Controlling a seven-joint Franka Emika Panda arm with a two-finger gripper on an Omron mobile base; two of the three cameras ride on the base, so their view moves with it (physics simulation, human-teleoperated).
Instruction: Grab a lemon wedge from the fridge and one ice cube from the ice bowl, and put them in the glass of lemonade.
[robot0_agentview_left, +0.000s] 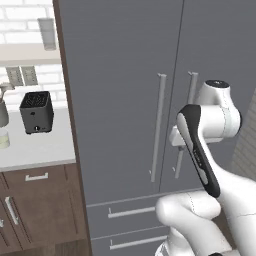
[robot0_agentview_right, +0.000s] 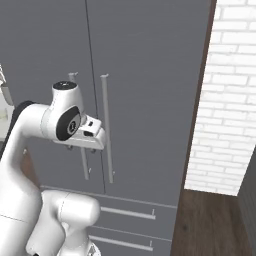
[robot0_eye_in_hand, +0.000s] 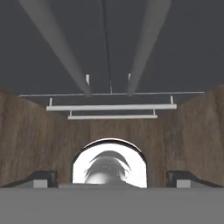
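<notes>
- The fridge (robot0_agentview_left: 125, 100) – grey, both doors shut – fills the wall ahead.
- Gripper (robot0_eye_in_hand: 112, 178) just before its handles (robot0_eye_in_hand: 57, 48), fingertips spread apart, holding nothing.
- Left of the fridge: a pale counter (robot0_agentview_left: 35, 150) bearing a black toaster (robot0_agentview_left: 36, 112); right, white brick (robot0_agentview_right: 227, 100).

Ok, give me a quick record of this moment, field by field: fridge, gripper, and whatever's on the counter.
fridge: grey, both doors shut, two drawers below
handles: two vertical bars at the door seam, left handle, right handle
gripper: open, holding nothing, in front of the handles
counter: white, left of the fridge, with a black toaster
right of fridge: white brick wall
</notes>
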